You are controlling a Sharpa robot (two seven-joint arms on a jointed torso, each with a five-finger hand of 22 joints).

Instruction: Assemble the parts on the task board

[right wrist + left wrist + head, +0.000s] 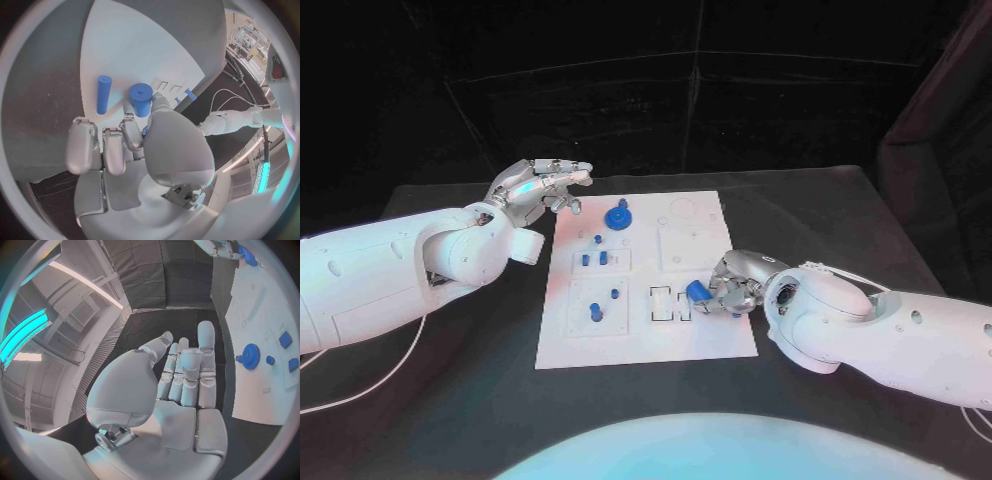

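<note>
The white task board (646,335) lies in the middle of the black table. My right hand (728,286) rests at the board's right side and pinches a short blue cylinder (695,292) just above the black-outlined slots (669,304). In the right wrist view the cylinder (140,99) sits between thumb and fingers (131,131), with a slimmer blue peg (104,94) on the board beyond it. My left hand (538,185) hovers open past the board's far left corner, fingers straight (184,367), holding nothing. A blue gear (619,215) sits on the board near it.
Several small blue pegs (596,258) stand in the recessed squares on the board's left half, and two more (603,305) sit closer to me. The gear (251,356) and the board (259,395) lie beside my left palm. Black table surrounds the board.
</note>
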